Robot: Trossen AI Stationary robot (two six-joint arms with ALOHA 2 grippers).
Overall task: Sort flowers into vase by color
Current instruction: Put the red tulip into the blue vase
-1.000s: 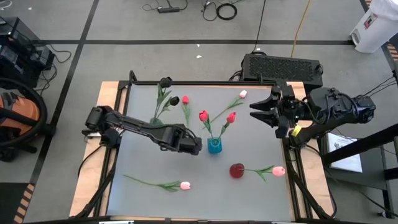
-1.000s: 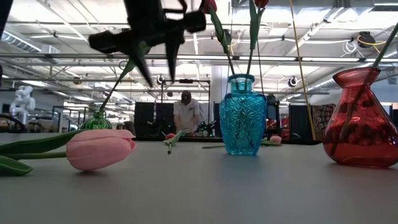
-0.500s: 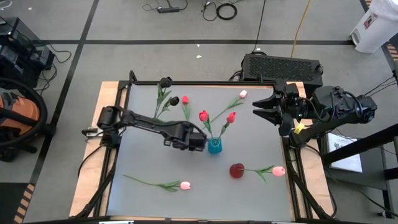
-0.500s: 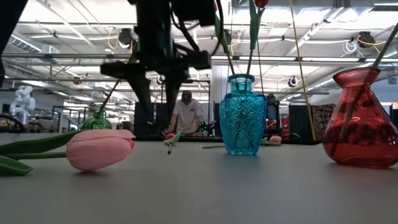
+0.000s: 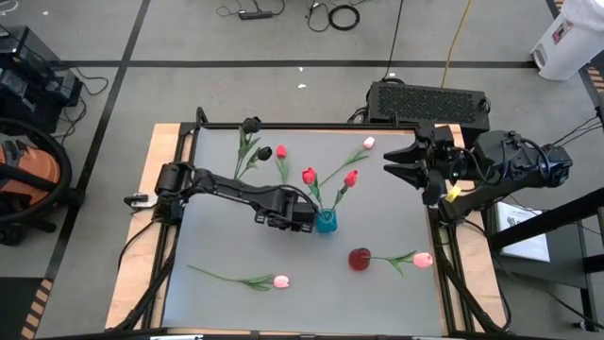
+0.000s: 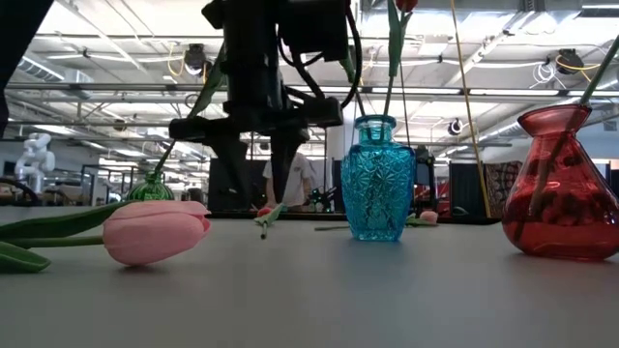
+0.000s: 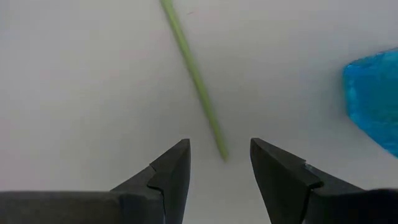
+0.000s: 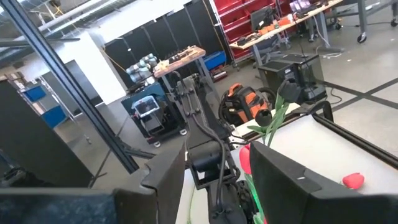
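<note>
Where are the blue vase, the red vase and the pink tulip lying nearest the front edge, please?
blue vase [image 6: 377,184], low view, patterned body.
red vase [image 6: 561,198], low view, rounded belly.
pink tulip [image 6: 155,232], low view, bud head.

Two red tulips [image 5: 309,176] stand in my blue vase [image 5: 326,222] mid-table. A pink tulip [image 5: 280,281] lies flat near the front left; another pink one [image 5: 422,259] lies right of the red vase [image 5: 360,259]. A near-black bud [image 5: 265,152] leans from the far-left green vase [image 6: 150,188].
</note>
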